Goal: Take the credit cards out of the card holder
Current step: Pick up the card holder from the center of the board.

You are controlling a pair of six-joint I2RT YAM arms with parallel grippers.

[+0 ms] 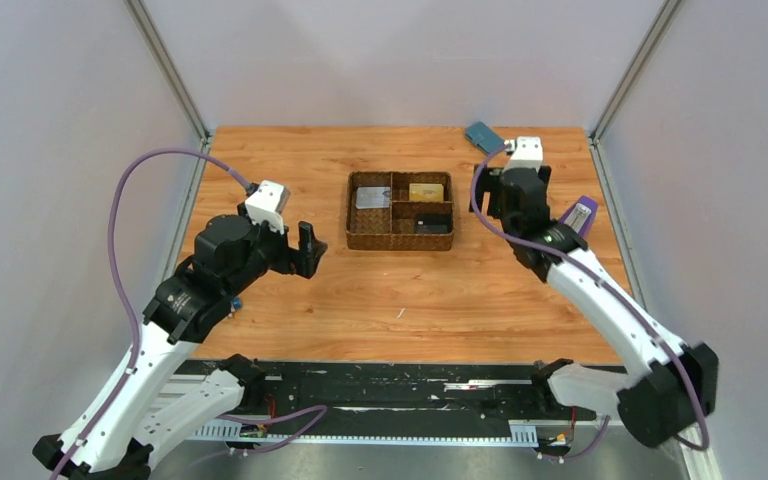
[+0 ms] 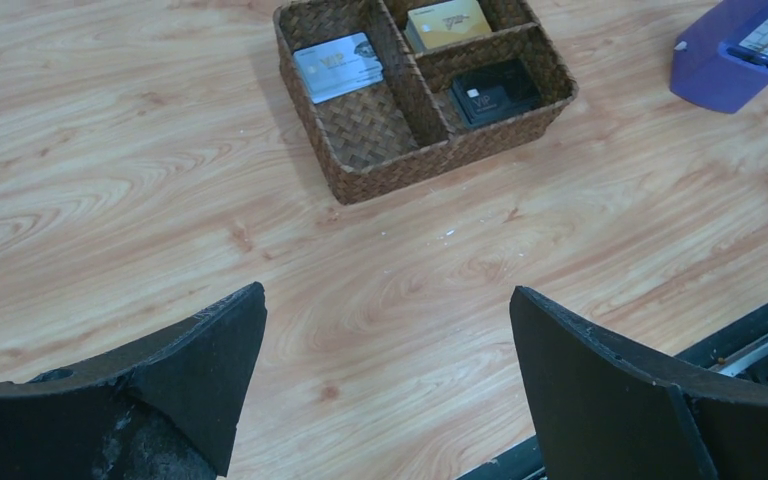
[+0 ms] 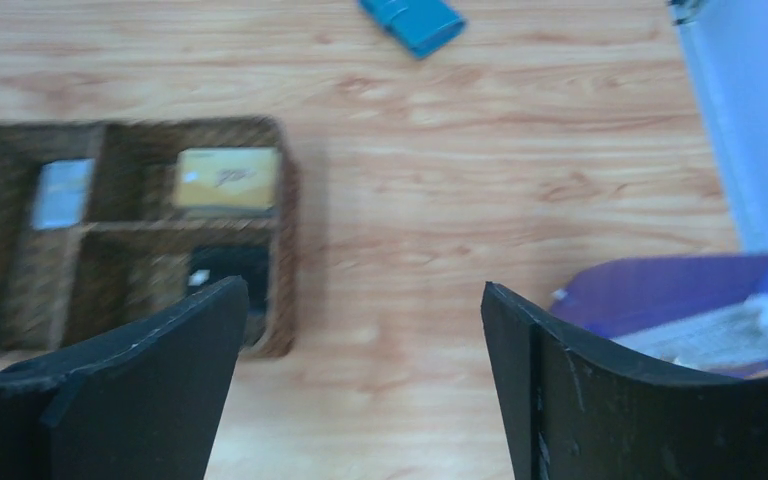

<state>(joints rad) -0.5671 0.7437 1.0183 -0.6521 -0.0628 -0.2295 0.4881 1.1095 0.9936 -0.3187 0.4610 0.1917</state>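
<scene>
Silver cards point(image 2: 338, 66), gold cards point(image 2: 448, 20) and black cards point(image 2: 495, 95) lie in separate compartments of the woven tray point(image 1: 400, 243), but the extraction still looks to be done. Left end effector point(image 2: 385, 300) and right end effector point(image 3: 360, 290) are both released and empty. The card holder point(image 1: 482, 134) lies closed on the counter point(image 1: 290, 160) at upper right, its inside hidden. The next move calls for checking it.

Three stacks of credit cards point(image 2: 447, 22), one card holder point(image 3: 411, 20), one tray point(image 2: 430, 165), one metronome point(image 2: 720, 70).

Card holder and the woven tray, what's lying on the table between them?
Nothing. In the right wrist view, only bare wooden tabletop separates the blue card holder from the woven tray.
</scene>
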